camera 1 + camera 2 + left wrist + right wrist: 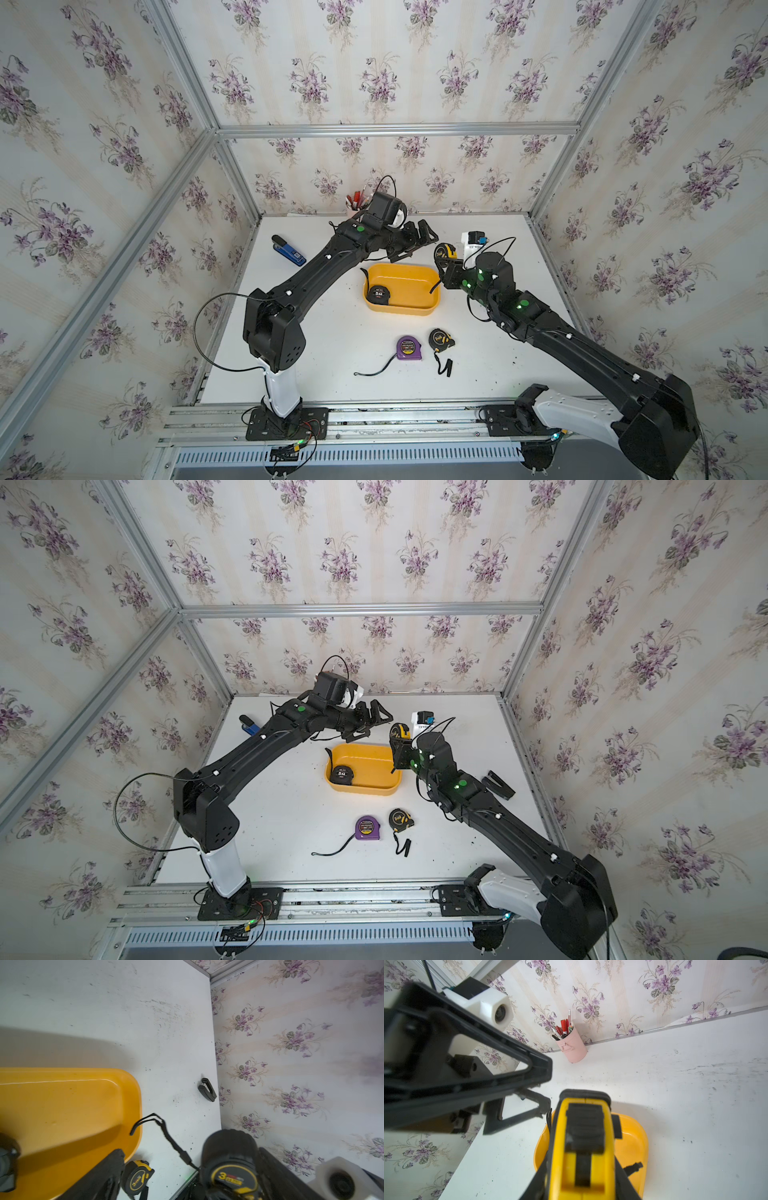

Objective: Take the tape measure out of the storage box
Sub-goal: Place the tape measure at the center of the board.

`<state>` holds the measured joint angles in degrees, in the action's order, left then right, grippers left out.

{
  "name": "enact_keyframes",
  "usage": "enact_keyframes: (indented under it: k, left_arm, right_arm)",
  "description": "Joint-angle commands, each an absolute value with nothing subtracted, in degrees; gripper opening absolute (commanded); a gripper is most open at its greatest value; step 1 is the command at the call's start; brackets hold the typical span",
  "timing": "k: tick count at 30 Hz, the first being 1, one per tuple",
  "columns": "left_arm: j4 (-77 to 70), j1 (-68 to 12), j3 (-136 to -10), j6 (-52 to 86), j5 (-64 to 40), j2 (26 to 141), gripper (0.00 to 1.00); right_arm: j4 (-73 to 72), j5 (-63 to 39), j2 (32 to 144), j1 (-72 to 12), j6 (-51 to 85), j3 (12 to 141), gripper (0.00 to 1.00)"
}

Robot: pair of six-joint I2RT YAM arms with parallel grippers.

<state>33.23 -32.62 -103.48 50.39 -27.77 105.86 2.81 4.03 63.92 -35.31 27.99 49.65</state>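
The table [332, 332] was a flat white board, scuffed and peppered with dark specks. Walls papered with purple flower sprays on pale stripes closed it in on three sides, edged with bare aluminium rails.

In both top views the storage box [399, 309] sat at the centre of the frame, a shallow tray of glossy yellow plastic with rounded corners. A round black tape measure [378, 294] marked 5M lay in its left end.

Just above the box's upper right corner, the right gripper [445, 262] was clamped on a tape measure [444, 250], a chunky yellow case with ribbed black rubber. It was held clear of the box, and its black cord strap [434, 287] dangled over the box's right end. To the left of it hung the left gripper [419, 242], its triangular black fingers [542, 1073] spread wide with nothing between them.

In the lower middle of the frame, on the bare table, lay a purple tape measure [408, 348] with a strap trailing left. Just beside it was another yellow-and-black tape measure [441, 339].

A blue stapler [289, 251] lay at the left. A smooth pink pen cup [572, 1047] full of red pens stood against the back wall. A small black stapler [498, 785] lay at the right, beside the right arm.
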Motion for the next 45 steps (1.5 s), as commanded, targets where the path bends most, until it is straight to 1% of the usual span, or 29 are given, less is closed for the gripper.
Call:
enact_keyframes:
  k: [1,8,13,16,19,30,34,35,39,45]
  left_arm:
    - [38.65,-31.26,-104.77,41.01,-23.37,105.32,1.00]
    - [50.85,-30.81,-109.89,26.10,-10.10,107.12,1.00]
    - [56.47,-30.80,-111.27,20.48,-5.55,110.52,1.00]
    - [57.05,-30.84,-110.39,19.67,-3.90,111.31,1.00]
    - [56.06,-30.80,-109.10,19.75,-3.53,111.09,1.00]
    - [55.48,-30.84,-108.43,19.86,-3.66,111.12,1.00]
    - [55.15,-30.80,-108.10,19.93,-3.93,111.17,1.00]
    - [55.06,-30.81,-107.96,20.04,-4.11,111.26,1.00]
    - [54.90,-30.85,-107.72,20.40,-4.68,111.31,1.00]
    - [54.48,-30.85,-107.13,20.65,-4.99,111.20,1.00]
  right_arm:
    - [15.94,1.50,61.35,-35.33,30.34,50.64,0.22]
    - [34.04,-1.20,53.30,-35.35,35.85,48.32,0.24]
    - [38.91,-10.37,51.68,-35.33,37.54,45.01,0.24]
    - [40.57,-13.08,51.53,-35.33,38.65,42.12,0.24]
    - [39.96,-12.60,51.68,-35.33,39.68,40.23,0.24]
    - [36.88,-8.62,58.21,-34.84,44.32,37.17,0.24]
    - [36.35,-7.43,58.63,-31.73,45.35,36.58,0.24]
    - [36.21,-7.46,58.69,-29.42,45.48,36.32,0.24]
    - [34.35,-9.63,59.18,-24.88,45.79,34.46,0.24]
    - [30.39,-12.97,63.24,-24.55,45.46,32.85,0.24]
